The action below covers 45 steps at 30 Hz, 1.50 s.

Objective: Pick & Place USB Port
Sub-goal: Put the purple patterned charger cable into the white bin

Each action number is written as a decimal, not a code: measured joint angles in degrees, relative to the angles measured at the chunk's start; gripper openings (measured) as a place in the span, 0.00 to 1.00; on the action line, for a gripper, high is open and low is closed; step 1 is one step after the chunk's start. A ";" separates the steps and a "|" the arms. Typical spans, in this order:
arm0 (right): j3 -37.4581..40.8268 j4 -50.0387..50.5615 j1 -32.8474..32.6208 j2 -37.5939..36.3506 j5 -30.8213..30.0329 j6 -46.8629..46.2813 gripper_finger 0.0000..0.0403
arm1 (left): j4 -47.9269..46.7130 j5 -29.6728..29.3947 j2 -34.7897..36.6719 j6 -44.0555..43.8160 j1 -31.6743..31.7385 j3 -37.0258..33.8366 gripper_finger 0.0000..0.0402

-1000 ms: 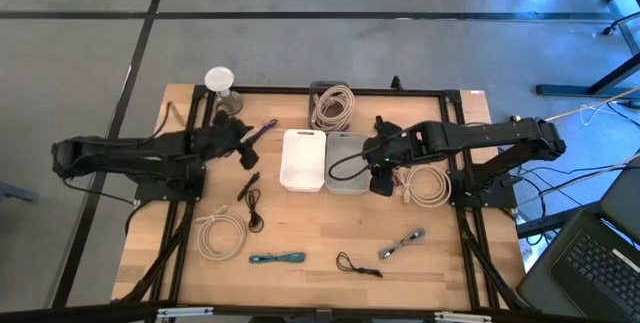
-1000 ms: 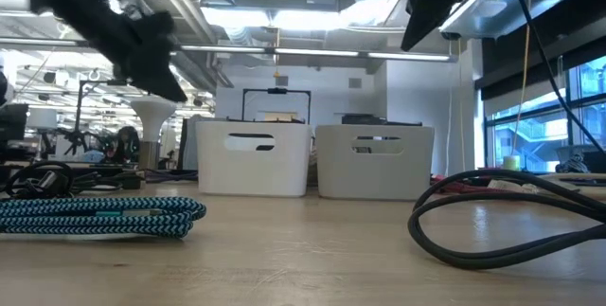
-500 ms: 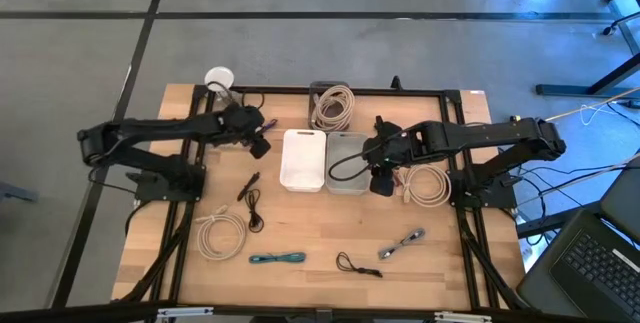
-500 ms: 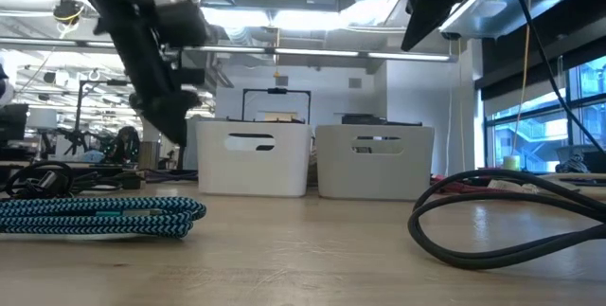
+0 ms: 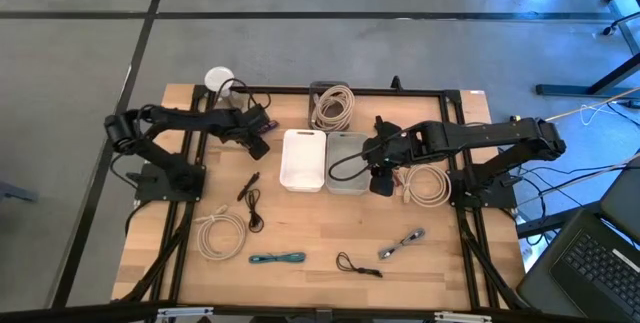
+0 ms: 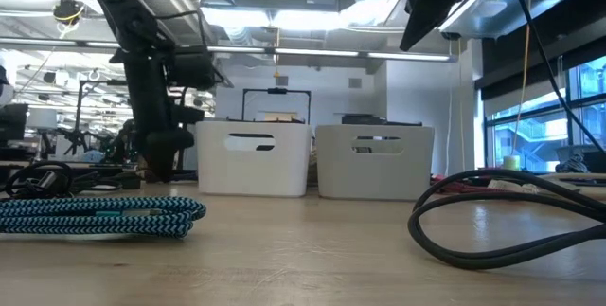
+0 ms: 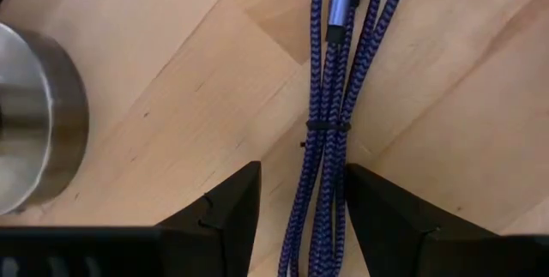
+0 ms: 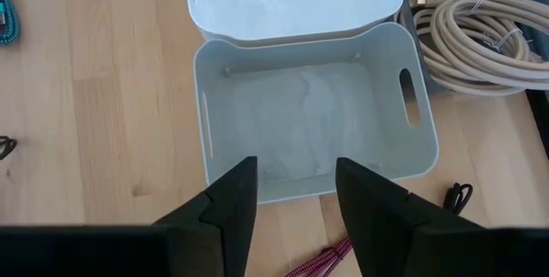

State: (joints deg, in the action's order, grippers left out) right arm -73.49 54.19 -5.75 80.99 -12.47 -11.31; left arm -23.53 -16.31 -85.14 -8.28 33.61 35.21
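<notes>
A purple-blue braided USB cable [image 7: 330, 97], bundled with a thin tie, lies flat on the wooden table at the far left, next to the white bin [image 5: 303, 159]. My left gripper [image 7: 302, 172] is open and points down over it, one finger on each side of the bundle, without touching it. It also shows in the high view [image 5: 258, 135]. My right gripper [image 8: 296, 164] is open and empty above the grey bin [image 8: 309, 114]. In the high view it [image 5: 380, 178] is at that bin's right edge.
A metal cylinder base [image 7: 34, 123] stands close beside the cable. Beige cable coils lie behind the bins [image 5: 332, 106], at the right [image 5: 428, 185] and at the near left [image 5: 222, 231]. A teal cable [image 5: 277, 259], black cables [image 5: 358, 265] and a grey cable [image 5: 402, 243] lie near the front.
My left gripper, already near the purple cable, has tipped to point down and has come down over it. The cable has stayed where it was.
</notes>
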 joint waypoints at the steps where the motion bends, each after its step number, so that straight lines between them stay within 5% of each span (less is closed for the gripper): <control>1: 0.00 0.00 0.00 0.00 0.00 0.01 0.40 | -0.04 0.01 -0.35 0.55 -0.03 0.01 0.40; 10: 0.00 -0.14 0.00 0.02 -0.02 0.31 0.40 | 0.26 2.98 1.66 0.75 -1.02 -0.31 0.04; 23: -0.02 -0.22 0.00 0.02 -0.02 0.17 0.40 | -3.57 4.55 17.38 -1.46 -5.28 -0.45 0.01; 28: -0.02 -0.22 -0.01 0.04 -0.02 0.15 0.40 | -0.20 10.75 24.45 0.74 -7.52 0.16 0.01; 36: -0.02 -0.20 -0.01 0.04 -0.02 -0.02 0.40 | 2.32 13.91 23.66 20.30 -17.43 13.57 0.01; 41: -0.02 1.27 -0.01 0.02 -0.86 0.02 0.40 | -2.55 8.89 14.17 37.33 -24.47 24.78 0.01; 45: -0.04 6.03 -0.01 -0.07 -8.12 -1.65 0.40 | -10.65 1.73 4.66 49.99 -28.23 33.70 0.01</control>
State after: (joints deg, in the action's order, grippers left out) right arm -73.54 60.23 -5.76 80.93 -20.59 -12.96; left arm -34.18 -14.58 -80.48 41.71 5.38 68.91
